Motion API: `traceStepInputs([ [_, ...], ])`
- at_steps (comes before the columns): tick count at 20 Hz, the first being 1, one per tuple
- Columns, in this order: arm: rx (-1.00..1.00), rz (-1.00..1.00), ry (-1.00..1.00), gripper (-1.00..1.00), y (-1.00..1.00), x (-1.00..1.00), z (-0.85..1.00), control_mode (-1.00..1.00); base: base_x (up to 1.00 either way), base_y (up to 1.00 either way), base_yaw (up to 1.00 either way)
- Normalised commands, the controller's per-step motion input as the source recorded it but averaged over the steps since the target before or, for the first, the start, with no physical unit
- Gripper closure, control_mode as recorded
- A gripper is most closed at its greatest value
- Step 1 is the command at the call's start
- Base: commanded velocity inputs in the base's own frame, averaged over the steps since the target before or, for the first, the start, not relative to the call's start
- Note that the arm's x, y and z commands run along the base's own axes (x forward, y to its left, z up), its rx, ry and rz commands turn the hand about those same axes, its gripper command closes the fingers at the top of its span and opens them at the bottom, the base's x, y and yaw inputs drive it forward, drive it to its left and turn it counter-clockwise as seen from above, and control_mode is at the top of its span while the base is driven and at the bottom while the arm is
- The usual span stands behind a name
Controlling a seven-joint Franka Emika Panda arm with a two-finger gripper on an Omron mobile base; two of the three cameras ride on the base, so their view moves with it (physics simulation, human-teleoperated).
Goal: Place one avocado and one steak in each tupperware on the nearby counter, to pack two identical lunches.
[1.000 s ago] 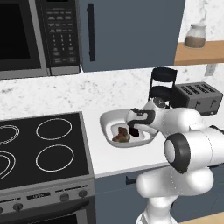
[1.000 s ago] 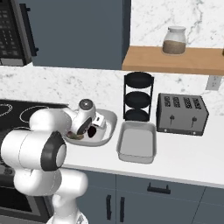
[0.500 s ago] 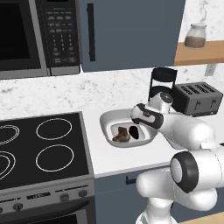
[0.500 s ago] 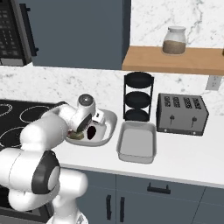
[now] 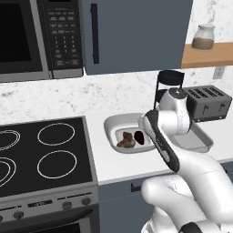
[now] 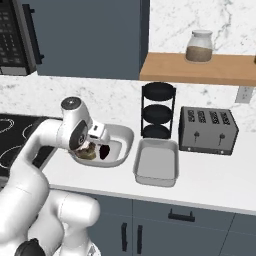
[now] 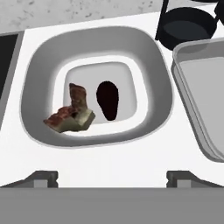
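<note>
Sitting on the white worktop (image 6: pixel 210 175) just right of the black stovetop (image 5: pixel 41 154): a round-cornered white tupperware (image 7: pixel 39 70) with a steak (image 7: pixel 72 111) and a dark avocado (image 7: pixel 107 99) lying side by side on its floor, steak toward the stove side, avocado beside it, close but hard to tell if touching. Also showing up as steak (image 5: pixel 126 140) and avocado (image 5: pixel 139 137) from the left base camera, and as steak (image 6: pixel 87 151) and avocado (image 6: pixel 104 151) from the right one.

Hovering above that tupperware with the gripper (image 7: pixel 112 177), fingers (image 7: pixel 43 177) spread wide, pinching nothing, both tips hanging over bare worktop at the near rim of the container.

Resting just beside it on the far-from-stove side: a second container, a grey rectangular tupperware (image 6: pixel 156 165), nothing in it. Standing behind that, a black three-tier rack (image 6: pixel 157 111), then a dark toaster (image 6: pixel 208 131) further along. Up on the wooden shelf (image 6: pixel 200 75), a glass jar (image 6: pixel 199 46) with brown stuff inside. Microwave (image 5: pixel 41 36) hanging over the stovetop.
</note>
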Motion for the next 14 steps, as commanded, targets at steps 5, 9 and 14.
traceStepInputs([
  [5, 0.0, 0.0, -0.01, -1.0, 0.0, -1.0, 0.08, -1.0, 0.0, 0.0, 0.0],
  [9, 0.05, 0.01, -0.02, -1.0, -0.03, -1.0, 0.1, -1.0, 0.0, 0.0, 0.0],
  [14, 0.0, 0.05, 0.0, -1.0, 0.0, -1.0, 0.82, -1.0, 0.0, 0.0, 0.0],
])
